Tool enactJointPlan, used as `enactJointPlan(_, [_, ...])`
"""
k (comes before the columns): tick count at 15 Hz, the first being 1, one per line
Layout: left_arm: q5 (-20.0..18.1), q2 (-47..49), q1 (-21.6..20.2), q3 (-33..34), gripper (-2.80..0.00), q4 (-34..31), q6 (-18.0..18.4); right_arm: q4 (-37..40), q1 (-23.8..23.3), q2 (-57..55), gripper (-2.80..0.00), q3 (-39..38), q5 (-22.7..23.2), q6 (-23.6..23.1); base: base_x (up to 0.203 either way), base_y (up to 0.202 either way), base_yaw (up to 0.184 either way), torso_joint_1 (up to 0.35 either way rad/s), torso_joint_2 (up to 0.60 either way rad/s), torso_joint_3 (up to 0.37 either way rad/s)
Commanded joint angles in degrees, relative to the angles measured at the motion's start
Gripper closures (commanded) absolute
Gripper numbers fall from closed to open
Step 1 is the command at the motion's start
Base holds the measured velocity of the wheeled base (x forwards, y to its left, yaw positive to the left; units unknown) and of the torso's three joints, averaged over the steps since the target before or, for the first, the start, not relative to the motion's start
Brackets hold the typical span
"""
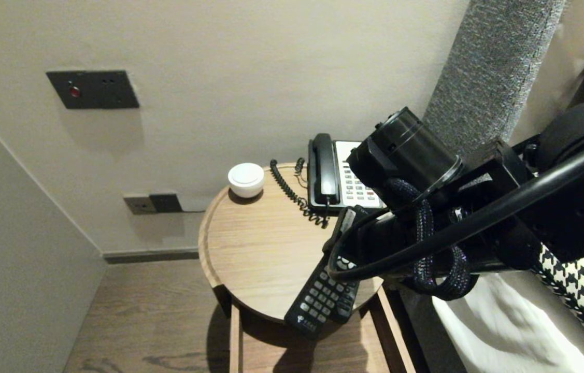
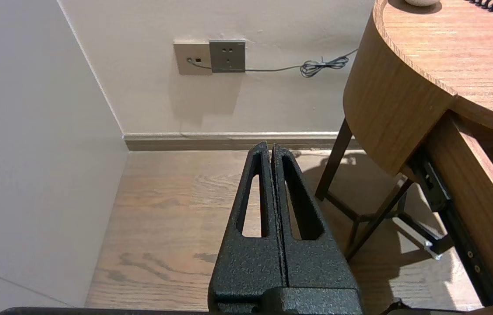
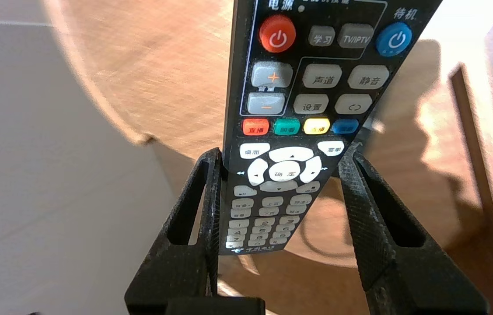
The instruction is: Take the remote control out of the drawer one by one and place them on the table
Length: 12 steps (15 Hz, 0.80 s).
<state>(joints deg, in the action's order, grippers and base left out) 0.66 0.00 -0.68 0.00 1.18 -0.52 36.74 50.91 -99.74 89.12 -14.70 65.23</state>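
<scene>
A black remote control point(image 3: 298, 109) with coloured and white buttons is caught by its sides between the fingertips of my right gripper point(image 3: 279, 159), which is shut on it. In the head view the remote point(image 1: 320, 300) hangs tilted over the front edge of the round wooden table point(image 1: 250, 243), and my right arm point(image 1: 426, 207) hides its upper end and the fingers. My left gripper point(image 2: 271, 146) is parked low beside the table, over the wooden floor. It is shut and holds nothing.
A black and white desk phone point(image 1: 338, 176) with a coiled cord and a white round object point(image 1: 245, 179) stand at the table's back. An open drawer point(image 1: 312, 352) juts out below the tabletop. A bed point(image 1: 509, 331) lies on the right and walls with sockets point(image 2: 227, 56) close off the left.
</scene>
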Motion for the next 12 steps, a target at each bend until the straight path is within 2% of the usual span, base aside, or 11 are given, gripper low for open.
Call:
enactJointPlan(1, [0.04, -0.17, -0.02, 0.0, 0.0, 0.05, -0.01, 0.3, -0.04, -2.1, 0.0, 3.71, -0.07, -0.09, 0.0, 0.0, 0.0, 0.0, 0.0, 0.0])
enactJointPlan(7, [0.04, -0.13, -0.02, 0.0, 0.0, 0.03, -0.03, 7.66, -2.24, -12.33, 0.0, 20.28, 0.85, -0.12, 0.0, 0.0, 0.0, 0.0, 0.0, 0.0])
enactJointPlan(8, [0.04, -0.09, -0.02, 0.0, 0.0, -0.04, 0.0, 8.68, -2.87, -13.72, 0.0, 20.55, 2.59, 0.09, 0.0, 0.0, 0.0, 0.0, 0.0, 0.0])
enactJointPlan(11, [0.04, -0.17, -0.02, 0.0, 0.0, 0.05, -0.07, 10.24, -5.7, -15.41, 0.0, 20.62, 11.49, 2.4, 0.0, 0.0, 0.0, 0.0, 0.0, 0.0])
enactJointPlan(12, [0.04, -0.18, -0.02, 0.0, 0.0, 0.05, 0.0, 10.18, -5.93, -15.68, 0.0, 20.66, 12.54, 3.0, 0.0, 0.0, 0.0, 0.0, 0.0, 0.0])
